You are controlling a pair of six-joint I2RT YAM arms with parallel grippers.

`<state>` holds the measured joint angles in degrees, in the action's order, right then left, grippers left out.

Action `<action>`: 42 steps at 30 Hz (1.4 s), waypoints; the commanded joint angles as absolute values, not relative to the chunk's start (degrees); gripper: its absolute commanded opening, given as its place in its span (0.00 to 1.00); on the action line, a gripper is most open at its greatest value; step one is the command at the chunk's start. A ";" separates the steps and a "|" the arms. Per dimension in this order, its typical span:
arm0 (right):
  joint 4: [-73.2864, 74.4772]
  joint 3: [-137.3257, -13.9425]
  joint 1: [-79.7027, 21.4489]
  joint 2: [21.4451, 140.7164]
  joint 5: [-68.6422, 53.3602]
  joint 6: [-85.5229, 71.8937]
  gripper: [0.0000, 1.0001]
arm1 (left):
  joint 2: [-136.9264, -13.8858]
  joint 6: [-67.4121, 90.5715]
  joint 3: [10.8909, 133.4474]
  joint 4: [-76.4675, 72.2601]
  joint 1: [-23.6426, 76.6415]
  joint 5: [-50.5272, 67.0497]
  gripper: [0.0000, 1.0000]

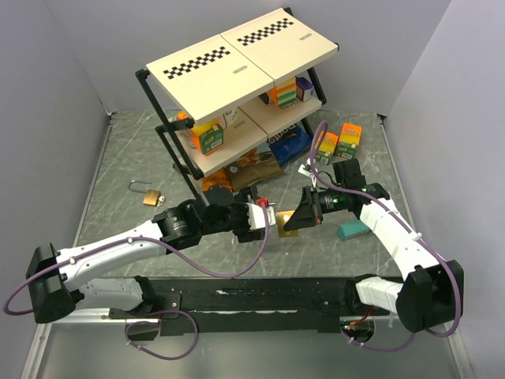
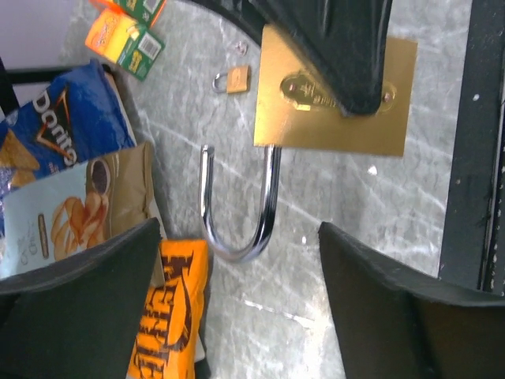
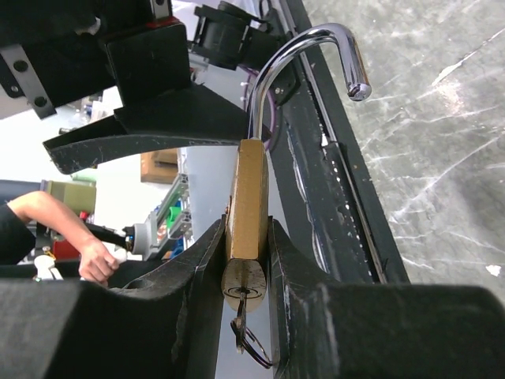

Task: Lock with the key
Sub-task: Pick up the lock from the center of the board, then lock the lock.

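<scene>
right tool clamps padlock | shackle open | left tool wide, just beside

Legible only in the left wrist view: "Doritos" in white on the blue bag. Black lettering on the orange wrapper, cut off, unreadable. Embossed oval mark on the brass padlock, half covered, illegible.

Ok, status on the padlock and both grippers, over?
Left gripper open, facing the shackle. Right gripper shut on padlock, shackle open, key in its base. Shackle between them.
</scene>
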<state>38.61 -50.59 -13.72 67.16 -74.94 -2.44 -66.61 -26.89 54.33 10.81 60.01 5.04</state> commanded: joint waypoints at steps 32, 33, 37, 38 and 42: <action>52.46 -61.96 -14.50 55.72 -70.58 29.07 0.66 | -73.48 -18.63 75.67 30.85 55.90 36.82 0.01; 52.99 -62.05 -14.50 55.64 -69.79 29.61 0.67 | -73.56 -19.15 76.28 31.28 55.90 37.17 0.01; 52.21 -62.23 -14.68 55.02 -68.82 30.32 0.69 | -74.09 -21.00 77.25 32.61 55.90 37.97 0.01; 52.03 -62.23 -14.85 54.93 -68.73 30.32 0.72 | -74.27 -21.01 77.43 32.52 55.90 38.06 0.01; 52.03 -62.67 -17.31 55.02 -67.59 31.02 0.77 | -75.14 -20.39 78.57 32.26 55.90 37.88 0.01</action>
<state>51.83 -59.99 -15.27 56.03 -68.36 27.66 -75.33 -19.81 73.73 36.77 55.94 33.67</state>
